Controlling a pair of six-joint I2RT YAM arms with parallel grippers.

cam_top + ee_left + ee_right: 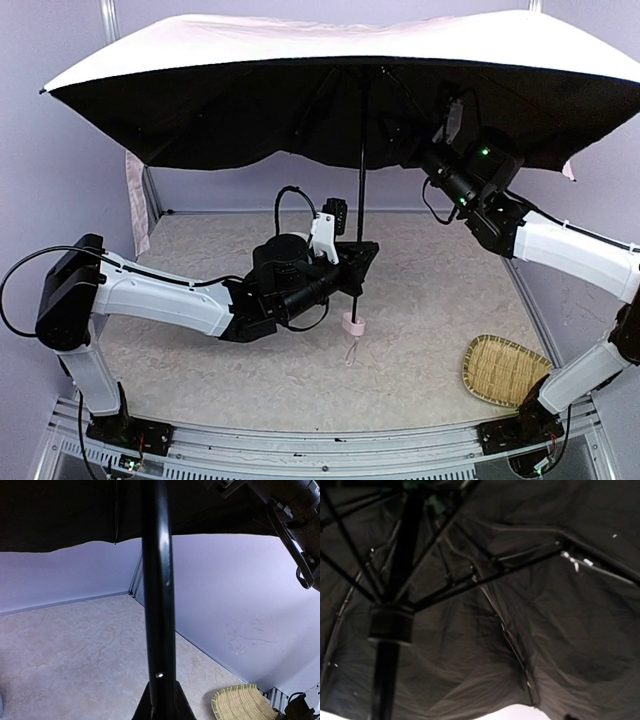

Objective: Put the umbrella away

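Open for business: the umbrella (330, 40) stands upright over the middle of the counter (200, 360). Its pale pink canopy is fully spread, reaching nearly from the left edge to the right. The black lining (560, 630) is stretched across thin ribs (520, 560). A slim black shaft (159, 605) drops straight to a small pink handle (354, 324), with the wrist strap (351, 350) hanging below it
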